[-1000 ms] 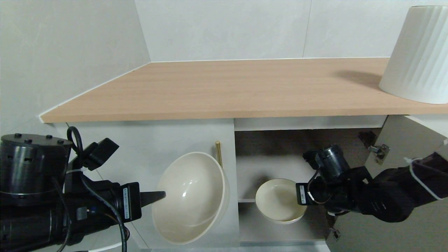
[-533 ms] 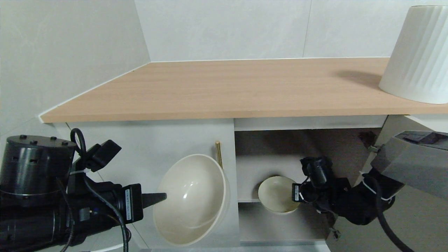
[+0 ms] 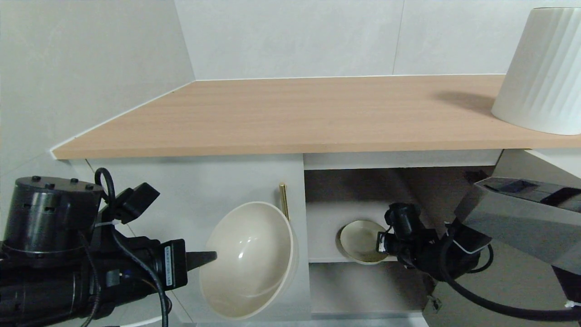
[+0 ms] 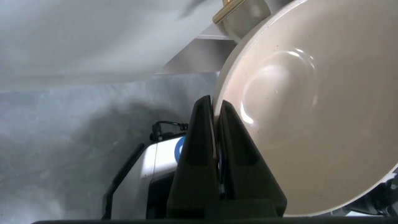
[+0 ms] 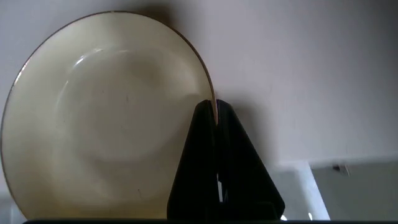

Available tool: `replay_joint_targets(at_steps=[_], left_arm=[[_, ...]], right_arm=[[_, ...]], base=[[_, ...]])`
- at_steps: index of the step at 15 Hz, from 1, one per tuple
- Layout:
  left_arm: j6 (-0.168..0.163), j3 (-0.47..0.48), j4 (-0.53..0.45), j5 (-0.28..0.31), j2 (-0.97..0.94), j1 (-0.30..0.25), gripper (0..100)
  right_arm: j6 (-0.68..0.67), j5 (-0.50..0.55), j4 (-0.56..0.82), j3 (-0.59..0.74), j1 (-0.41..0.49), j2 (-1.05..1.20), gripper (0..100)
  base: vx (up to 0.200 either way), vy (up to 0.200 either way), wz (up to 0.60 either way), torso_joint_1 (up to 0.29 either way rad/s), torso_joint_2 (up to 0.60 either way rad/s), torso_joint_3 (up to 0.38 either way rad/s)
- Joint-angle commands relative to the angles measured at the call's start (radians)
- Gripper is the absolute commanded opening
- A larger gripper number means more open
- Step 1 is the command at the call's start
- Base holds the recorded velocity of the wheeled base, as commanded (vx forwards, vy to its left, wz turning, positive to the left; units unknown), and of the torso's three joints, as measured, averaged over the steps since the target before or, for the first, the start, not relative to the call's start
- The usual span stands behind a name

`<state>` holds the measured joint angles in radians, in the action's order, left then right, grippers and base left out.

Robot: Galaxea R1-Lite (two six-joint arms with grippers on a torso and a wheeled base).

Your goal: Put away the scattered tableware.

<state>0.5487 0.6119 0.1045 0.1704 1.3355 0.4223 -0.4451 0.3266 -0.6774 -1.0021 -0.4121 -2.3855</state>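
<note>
Small bowl (image 3: 361,240): inside the open cabinet, at its shelf (image 3: 324,260), rim pinched by the right gripper (image 3: 380,241).
Large bowl (image 3: 249,259): tilted before the closed door (image 3: 195,190), rim clamped in the left gripper (image 3: 212,257).
Countertop (image 3: 295,113): white ribbed shade (image 3: 542,72).

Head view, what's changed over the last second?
The right gripper, shut on the small bowl, carried it deeper into the open cabinet, toward the shelf. The left gripper kept the large bowl clamped by the closed door, hardly shifting.
</note>
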Motion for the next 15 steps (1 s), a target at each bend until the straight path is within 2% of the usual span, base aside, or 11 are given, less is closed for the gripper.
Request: replay_joint_targets(at_steps=[1, 5, 10, 11, 15], left_arm=[[0.000, 0.000, 0.000, 0.000, 0.002, 0.001, 0], [0.000, 0.000, 0.000, -0.002, 0.016, 0.001, 0], [0.000, 0.000, 0.001, -0.002, 0.022, 0.001, 0], [0.000, 0.000, 0.003, -0.002, 0.022, 0.001, 0], [0.002, 0.003, 0.004, -0.005, 0.048, 0.009, 0]], right_arm=[[0.002, 0.003, 0.001, -0.044, 0.012, -0.038, 0], [0.002, 0.009, 0.002, -0.104, 0.026, -0.060, 0], [0.002, 0.011, 0.002, -0.118, 0.042, -0.063, 0], [0.002, 0.017, 0.002, -0.119, 0.041, -0.063, 100], [0.000, 0.017, 0.001, -0.113, 0.041, -0.047, 100]], base=[[0.000, 0.000, 0.00, 0.000, 0.00, 0.000], [0.000, 0.000, 0.00, 0.000, 0.00, 0.000], [0.000, 0.000, 0.00, 0.000, 0.00, 0.000], [0.000, 0.000, 0.00, 0.000, 0.00, 0.000], [0.000, 0.000, 0.00, 0.000, 0.00, 0.000]])
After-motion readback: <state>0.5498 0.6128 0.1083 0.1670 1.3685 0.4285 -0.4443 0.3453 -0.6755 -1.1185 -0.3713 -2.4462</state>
